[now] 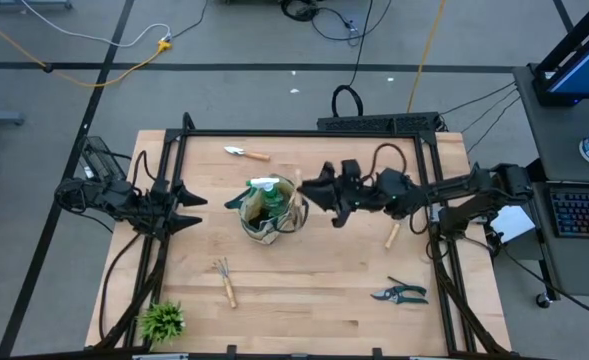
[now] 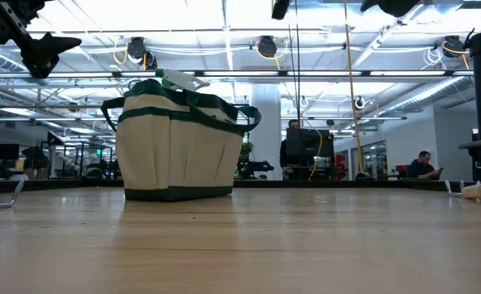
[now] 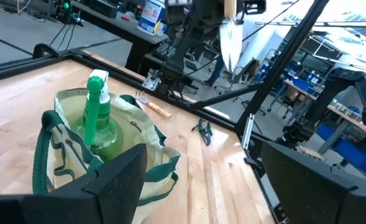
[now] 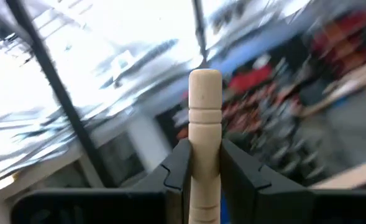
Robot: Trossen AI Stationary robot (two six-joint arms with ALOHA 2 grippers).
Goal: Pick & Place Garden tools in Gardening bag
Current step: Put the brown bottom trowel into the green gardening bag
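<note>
Trowel point(image 4: 204, 137) in right gripper point(image 4: 202, 163)

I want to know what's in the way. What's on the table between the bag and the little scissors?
Nothing: from above, bare wood runs from the gardening bag to the pruning shears.

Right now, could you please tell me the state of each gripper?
Left gripper: open, empty, beside the beige canvas gardening bag.
Right gripper: shut on a wooden-handled metal trowel, raised.
</note>
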